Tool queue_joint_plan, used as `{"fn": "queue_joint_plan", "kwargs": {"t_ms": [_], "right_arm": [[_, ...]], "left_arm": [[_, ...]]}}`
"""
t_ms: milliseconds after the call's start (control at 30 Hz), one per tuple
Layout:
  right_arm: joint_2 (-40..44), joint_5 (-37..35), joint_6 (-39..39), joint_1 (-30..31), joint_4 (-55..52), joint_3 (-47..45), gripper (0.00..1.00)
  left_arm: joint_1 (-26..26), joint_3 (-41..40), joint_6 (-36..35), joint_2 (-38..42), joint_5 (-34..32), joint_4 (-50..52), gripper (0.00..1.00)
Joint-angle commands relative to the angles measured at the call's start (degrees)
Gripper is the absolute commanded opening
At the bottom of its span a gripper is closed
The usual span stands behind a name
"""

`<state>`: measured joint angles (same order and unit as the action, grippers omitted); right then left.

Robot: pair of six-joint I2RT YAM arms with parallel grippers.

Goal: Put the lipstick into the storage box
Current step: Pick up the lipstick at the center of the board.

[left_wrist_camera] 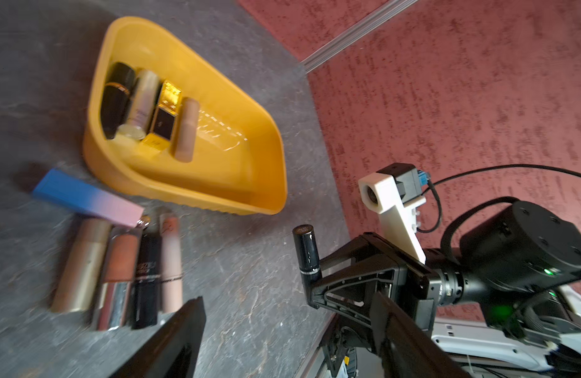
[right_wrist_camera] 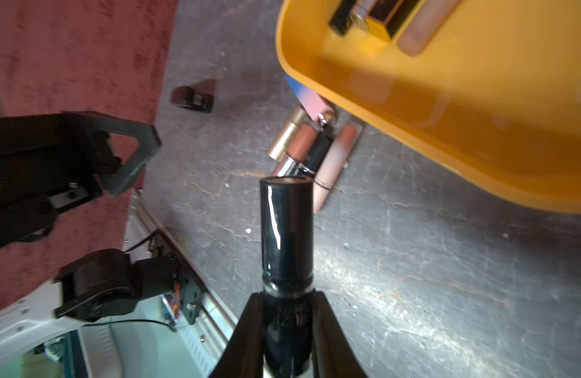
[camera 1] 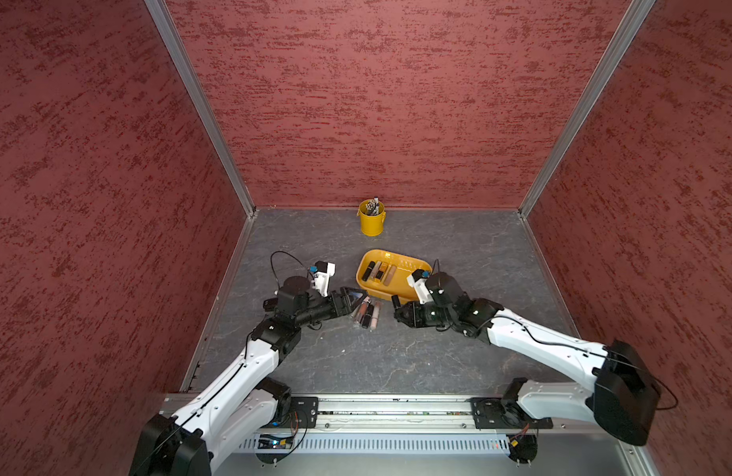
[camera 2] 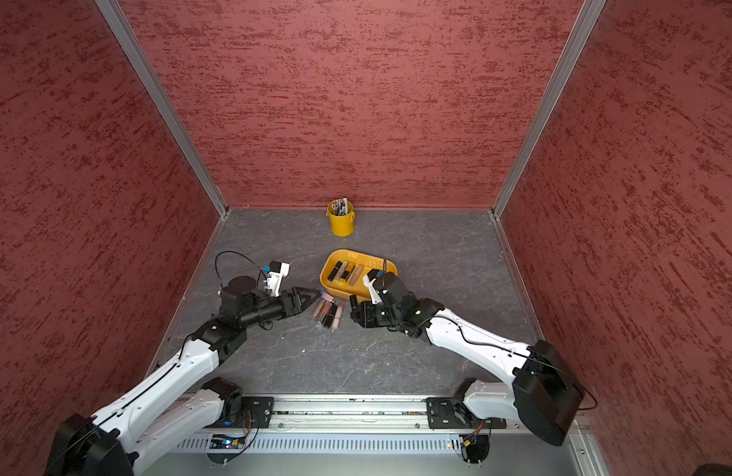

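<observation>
My right pincer (right_wrist_camera: pixel 287 296) is gripping the glossy black lipstick tube (right_wrist_camera: pixel 286 229); yellow-orange plastic storage box (right_wrist_camera: pixel 462 137) lying immediately beyond it.

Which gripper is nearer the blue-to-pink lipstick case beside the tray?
Left. The left gripper, open, has its tips well above the blue-to-pink case. The right gripper, shut on a black lipstick, sits to the right of the lipstick row.
</observation>
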<state>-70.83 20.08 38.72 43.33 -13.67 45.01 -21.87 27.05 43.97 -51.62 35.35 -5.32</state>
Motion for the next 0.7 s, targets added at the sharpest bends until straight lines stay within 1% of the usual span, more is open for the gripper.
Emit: {"fn": "queue_joint_plan", "kwargs": {"t_ms": [0,100,267,367,567,667], "right_arm": [[2.3,9.1,1.1,-2.6,9.0,-0.1,0.19],[2.0,14.6,2.8,-3.8,14.0,0.9,0.19],[0.2,21.3,5.9,-4.0,21.4,2.6,0.19],[-0.1,22.6,6.5,-4.0,22.4,3.2,0.19],[0.1,24.9,7.7,-4.0,24.1,3.2,0.19],[0.2,25.4,8.1,-4.0,24.7,3.3,0.18]], "left_arm": [[-0.5,0.0,5.8,-1.0,4.9,-12.9,0.84],[-2.4,1.3,7.2,-2.4,5.3,-17.1,0.84],[-6.3,5.0,5.4,-4.7,4.1,-17.4,0.82],[-7.4,5.7,5.4,-5.4,3.0,-18.1,0.81],[-8.2,6.7,5.4,-6.4,1.8,-18.2,0.74],[-8.6,7.3,5.1,-7.1,1.9,-18.2,0.67]]}}
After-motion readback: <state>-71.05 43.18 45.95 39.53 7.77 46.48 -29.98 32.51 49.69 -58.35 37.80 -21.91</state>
